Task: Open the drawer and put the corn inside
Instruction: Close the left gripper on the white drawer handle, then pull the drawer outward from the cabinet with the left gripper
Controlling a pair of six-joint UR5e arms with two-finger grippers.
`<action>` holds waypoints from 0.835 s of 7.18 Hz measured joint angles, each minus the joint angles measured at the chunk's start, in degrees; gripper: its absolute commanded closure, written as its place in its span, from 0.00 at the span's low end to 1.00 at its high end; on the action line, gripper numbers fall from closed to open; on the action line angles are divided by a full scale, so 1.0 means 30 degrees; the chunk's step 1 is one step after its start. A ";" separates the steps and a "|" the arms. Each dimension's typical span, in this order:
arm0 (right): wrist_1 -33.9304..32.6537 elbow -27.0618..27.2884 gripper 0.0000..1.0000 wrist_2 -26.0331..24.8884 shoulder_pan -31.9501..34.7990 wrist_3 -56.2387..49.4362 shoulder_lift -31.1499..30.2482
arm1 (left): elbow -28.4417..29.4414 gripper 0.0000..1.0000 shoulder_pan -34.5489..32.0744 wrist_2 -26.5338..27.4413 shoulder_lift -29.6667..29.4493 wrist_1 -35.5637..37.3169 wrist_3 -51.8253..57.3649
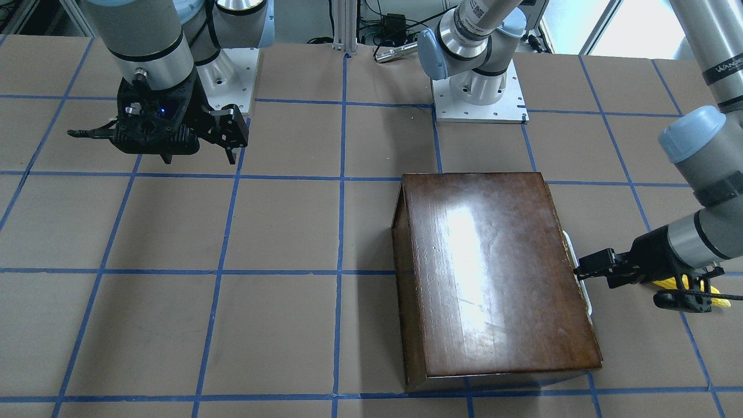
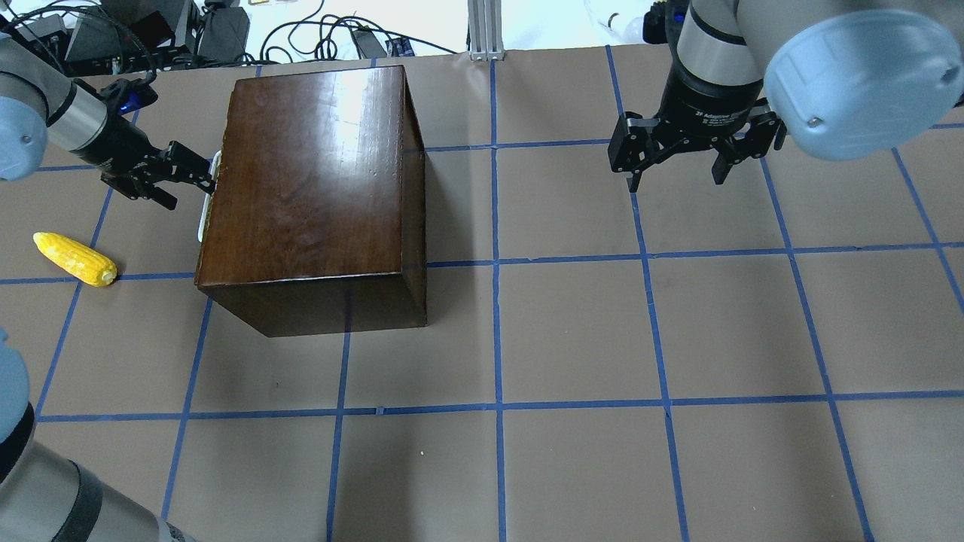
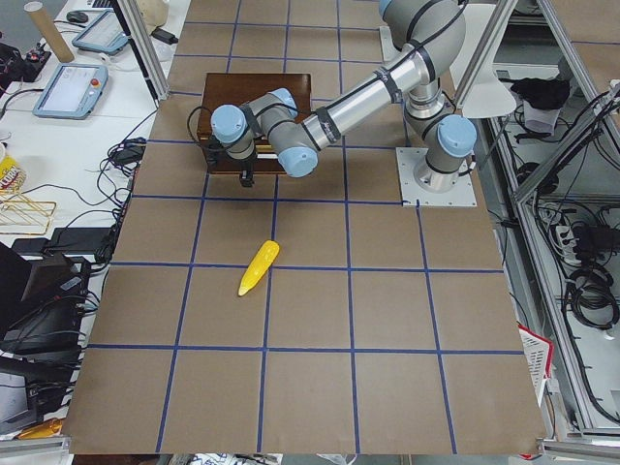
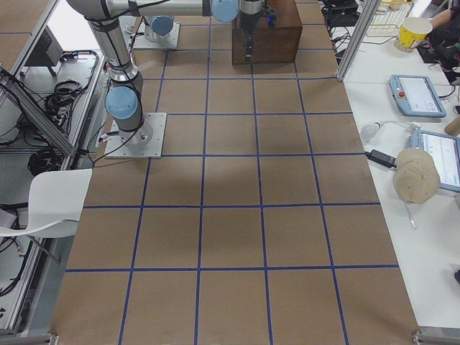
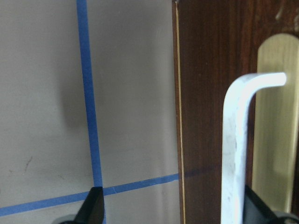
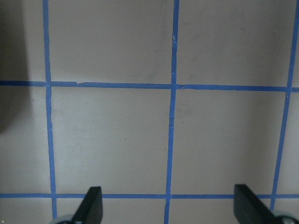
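L gripper (image 2: 190, 179) is at the drawer (image 5: 210, 93) front, fingers spread either side of the white handle (image 5: 232, 154), nothing clamped. Drawer's shut inside the dark wooden box (image 2: 309, 173). Stiff wood, prob. slides w/ some friction. The handle's the only sensible hold, pull straight out. Corn (image 2: 75, 259) lies on the table (image 2: 572, 339) near the box, on the robot's L. It looks light, bumpy and tapered, likely to roll, so pinch across the thick middle. R gripper (image 2: 675, 179) hovers spread, empty. Count: 1 box, 1 drawer as far as I can tell, 1 handle, 1 corn, 2 grippers.
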 measured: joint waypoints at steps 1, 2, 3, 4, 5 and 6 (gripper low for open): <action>0.0000 0.0000 0.00 0.0000 0.0000 -0.0001 -0.0001 | 0.0043 0.00 0.0053 0.0045 0.0003 0.0027 -0.0006; 0.0000 0.0000 0.00 0.0000 0.0000 0.0000 0.0000 | 0.0068 0.00 0.0089 0.0073 0.0007 0.0053 -0.0023; 0.0000 -0.0001 0.00 0.0000 0.0000 0.0000 0.0000 | 0.0094 0.00 0.0117 0.0085 -0.0001 0.0074 -0.0049; 0.0000 -0.0001 0.00 0.0000 0.0000 -0.0001 0.0000 | 0.0113 0.00 0.0235 0.0089 -0.0017 0.0092 -0.0057; 0.0000 0.0000 0.00 0.0000 0.0000 0.0000 0.0000 | 0.0123 0.00 0.0477 0.0086 -0.0035 0.0101 -0.0044; 0.0000 0.0000 0.00 0.0000 0.0000 -0.0001 -0.0001 | 0.0139 0.00 0.0734 0.0080 -0.0049 0.0103 -0.0019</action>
